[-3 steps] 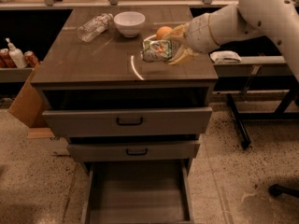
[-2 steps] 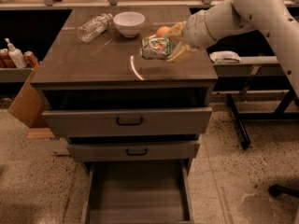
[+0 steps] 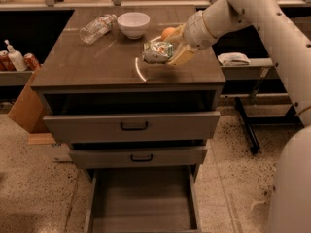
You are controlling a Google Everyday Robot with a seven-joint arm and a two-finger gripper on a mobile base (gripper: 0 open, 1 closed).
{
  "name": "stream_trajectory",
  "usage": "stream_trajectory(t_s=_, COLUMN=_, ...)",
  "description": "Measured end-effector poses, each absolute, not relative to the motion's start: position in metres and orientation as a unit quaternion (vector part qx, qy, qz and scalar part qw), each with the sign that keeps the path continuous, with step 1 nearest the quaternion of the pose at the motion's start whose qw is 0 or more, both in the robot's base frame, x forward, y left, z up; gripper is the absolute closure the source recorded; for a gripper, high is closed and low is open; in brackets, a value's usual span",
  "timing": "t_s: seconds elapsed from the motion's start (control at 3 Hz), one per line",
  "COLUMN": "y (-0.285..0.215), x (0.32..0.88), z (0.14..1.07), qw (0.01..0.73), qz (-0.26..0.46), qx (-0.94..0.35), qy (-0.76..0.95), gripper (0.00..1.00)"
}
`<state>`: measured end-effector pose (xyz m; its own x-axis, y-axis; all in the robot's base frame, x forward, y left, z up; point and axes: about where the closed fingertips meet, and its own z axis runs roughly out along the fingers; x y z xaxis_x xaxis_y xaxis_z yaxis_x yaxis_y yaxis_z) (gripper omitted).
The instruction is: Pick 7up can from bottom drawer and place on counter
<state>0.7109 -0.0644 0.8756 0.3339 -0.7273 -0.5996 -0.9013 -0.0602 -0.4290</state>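
The 7up can (image 3: 157,51), dented, whitish with green marks, lies on its side in my gripper (image 3: 166,52) over the right half of the counter (image 3: 97,64). The gripper is opening around the can, one pale finger (image 3: 181,56) below it and one behind it, low over or on the counter. The white arm comes in from the upper right. The bottom drawer (image 3: 143,203) is pulled out below, its dark flat interior bare.
A white bowl (image 3: 133,24) and a clear plastic bottle (image 3: 97,28) lie at the back of the counter. An orange (image 3: 168,32) sits just behind the gripper. Two upper drawers (image 3: 131,126) stand partly open. Red cans (image 3: 30,60) stand on a left shelf.
The gripper with the can has moved slightly back and left over the counter, toward the orange. The arm has swung down at the right.
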Motion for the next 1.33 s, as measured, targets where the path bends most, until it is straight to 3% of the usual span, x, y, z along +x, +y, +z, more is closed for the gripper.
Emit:
stream_trajectory(t_s=0.67, y=-0.0579, x=0.7185, z=0.8686, qw=0.37, qz=0.132, qx=-0.716, qy=0.576, gripper=0.11)
stream_trajectory(t_s=1.0, y=-0.0563, x=0.7205, z=0.8677, qw=0.368, qz=0.136, qx=-0.715, qy=0.578, gripper=0.0)
stream_trajectory(t_s=1.33, y=-0.0564, x=0.7205, z=0.8679, qw=0.368, qz=0.135, qx=-0.715, qy=0.578, gripper=0.0)
